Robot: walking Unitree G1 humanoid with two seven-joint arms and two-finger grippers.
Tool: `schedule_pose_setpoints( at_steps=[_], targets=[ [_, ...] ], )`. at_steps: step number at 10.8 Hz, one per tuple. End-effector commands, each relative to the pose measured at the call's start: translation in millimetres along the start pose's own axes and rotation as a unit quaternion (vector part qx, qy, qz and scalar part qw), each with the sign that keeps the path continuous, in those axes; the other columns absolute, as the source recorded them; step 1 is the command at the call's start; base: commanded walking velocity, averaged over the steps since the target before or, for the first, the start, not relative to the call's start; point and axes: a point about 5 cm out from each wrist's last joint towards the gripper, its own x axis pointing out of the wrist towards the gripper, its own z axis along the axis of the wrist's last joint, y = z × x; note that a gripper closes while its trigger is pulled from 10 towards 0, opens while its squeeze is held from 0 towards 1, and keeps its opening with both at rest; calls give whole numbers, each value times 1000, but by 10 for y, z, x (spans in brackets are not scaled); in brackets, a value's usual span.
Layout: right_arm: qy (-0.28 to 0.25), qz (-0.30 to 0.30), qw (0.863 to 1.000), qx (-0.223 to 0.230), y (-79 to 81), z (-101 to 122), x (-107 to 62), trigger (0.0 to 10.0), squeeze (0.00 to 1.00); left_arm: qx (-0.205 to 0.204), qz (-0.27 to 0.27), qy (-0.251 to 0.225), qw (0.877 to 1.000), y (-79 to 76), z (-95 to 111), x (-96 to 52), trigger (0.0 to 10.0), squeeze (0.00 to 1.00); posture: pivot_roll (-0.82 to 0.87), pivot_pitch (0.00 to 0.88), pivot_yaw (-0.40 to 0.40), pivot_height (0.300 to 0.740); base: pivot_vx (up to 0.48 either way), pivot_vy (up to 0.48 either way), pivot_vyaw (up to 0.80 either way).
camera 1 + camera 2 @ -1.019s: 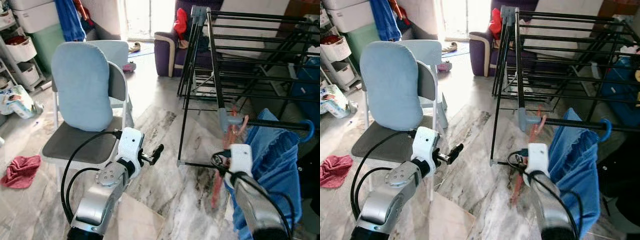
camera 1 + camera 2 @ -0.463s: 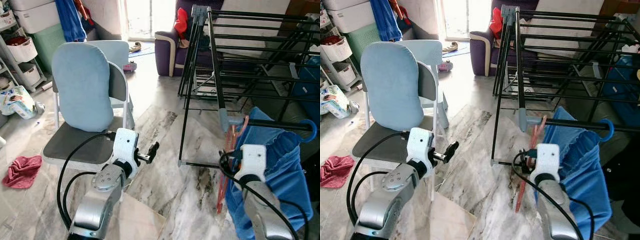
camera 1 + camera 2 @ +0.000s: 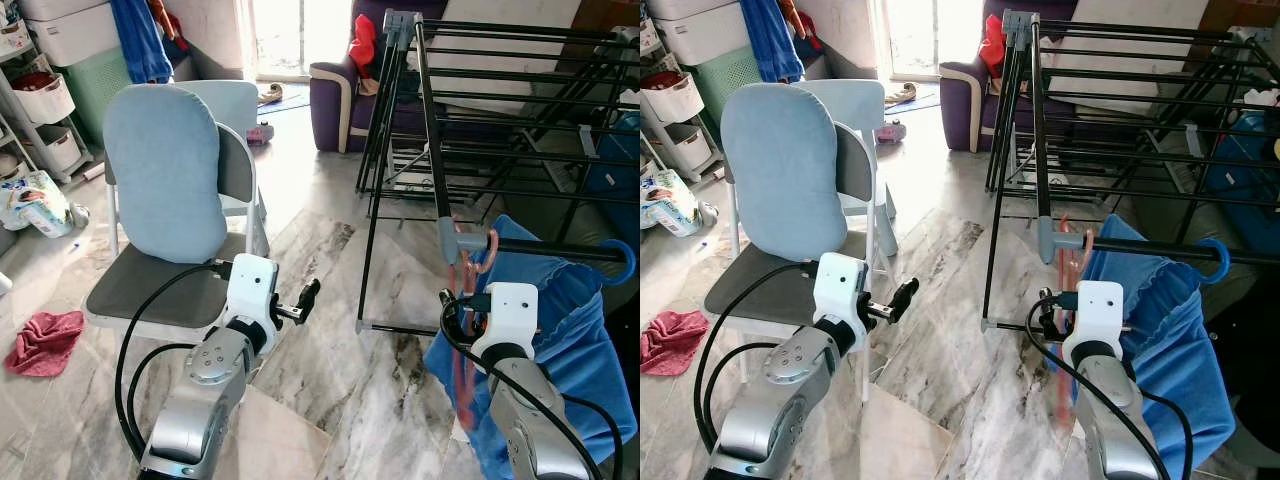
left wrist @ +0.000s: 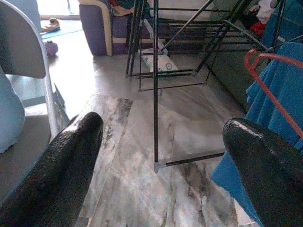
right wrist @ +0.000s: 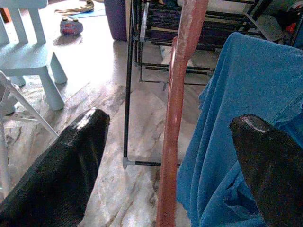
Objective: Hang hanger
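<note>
Hanger (image 3: 465,300), salmon-pink, hooks over the dark rail (image 3: 560,249) of the drying rack (image 3: 430,150) right beside the grey joint; its lower part hangs in front of the blue cloth, partly hidden by the right gripper (image 5: 173,156). Right gripper's fingers are spread w/ the hanger bar running between them, not pinched. Blue hanger hook (image 3: 622,262) further along the rail, body covered by cloth. Left gripper (image 3: 308,297) hovers low, fingers apart, nothing in them, in front of a chair (image 3: 160,290) w/ light-blue cushion (image 3: 165,170). Marble-tile floor (image 3: 330,300); red rag (image 3: 42,340) on it, purple sofa (image 3: 335,95) behind, storage bins (image 3: 45,95) cut off at the frame edge.
</note>
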Motion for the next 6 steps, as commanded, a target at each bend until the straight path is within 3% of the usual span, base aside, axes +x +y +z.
schedule_pose_setpoints(
  at_steps=[1, 6],
  targets=[
    [-6, 2, 1000, 0, 15, 48, 15, 10000, 1000, 7, -3, -5, 1000, -20, 19, 8, 10000, 0, -67, 0, -25, 740, 0, 0, 0],
    [-9, 5, 1000, 2, 46, 71, 54, 10000, 1000, 15, -6, -5, 1000, -30, 22, 28, 10000, 0, -65, 0, -27, 740, 0, 0, 0]
  ],
)
